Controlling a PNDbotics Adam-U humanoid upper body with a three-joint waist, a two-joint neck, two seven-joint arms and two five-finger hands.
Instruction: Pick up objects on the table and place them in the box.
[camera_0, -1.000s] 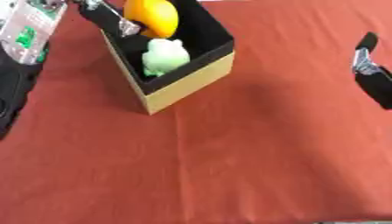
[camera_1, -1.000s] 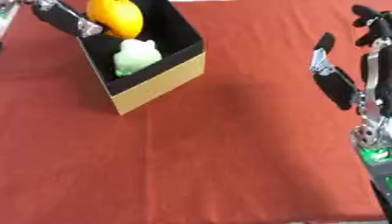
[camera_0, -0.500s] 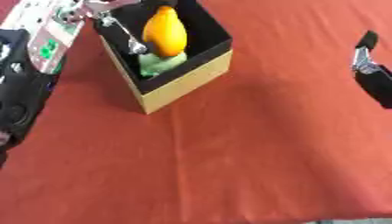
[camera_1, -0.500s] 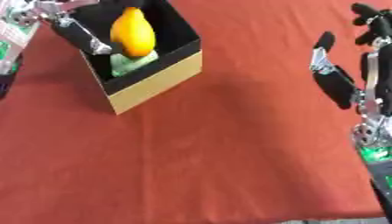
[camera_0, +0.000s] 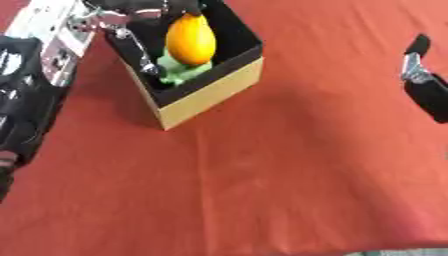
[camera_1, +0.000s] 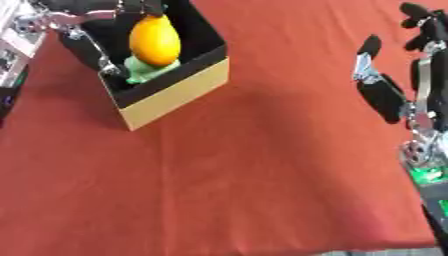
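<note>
A tan cardboard box (camera_0: 213, 90) with a black inside stands at the upper left of the red cloth. Inside it lies a pale green object (camera_0: 181, 73). An orange, lemon-shaped fruit (camera_0: 191, 39) stands on end on top of that green object, inside the box. My left hand (camera_0: 144, 7) reaches over the box from the upper left, its dark fingers curled on the fruit's top and its thumb (camera_0: 137, 49) hanging down along the box's left inner wall. My right hand (camera_1: 385, 95) shows at the right edge, open, fingers up, holding nothing.
A red cloth (camera_0: 262, 180) covers the table. My left arm's black and white casing (camera_0: 35, 75) runs down the left edge beside the box. The right forearm with a green light (camera_1: 426, 172) stands along the right edge.
My left hand has lowered the orange fruit from above the box's far rim down into the box, onto the green object, turning it upright. The right hand has stayed put.
</note>
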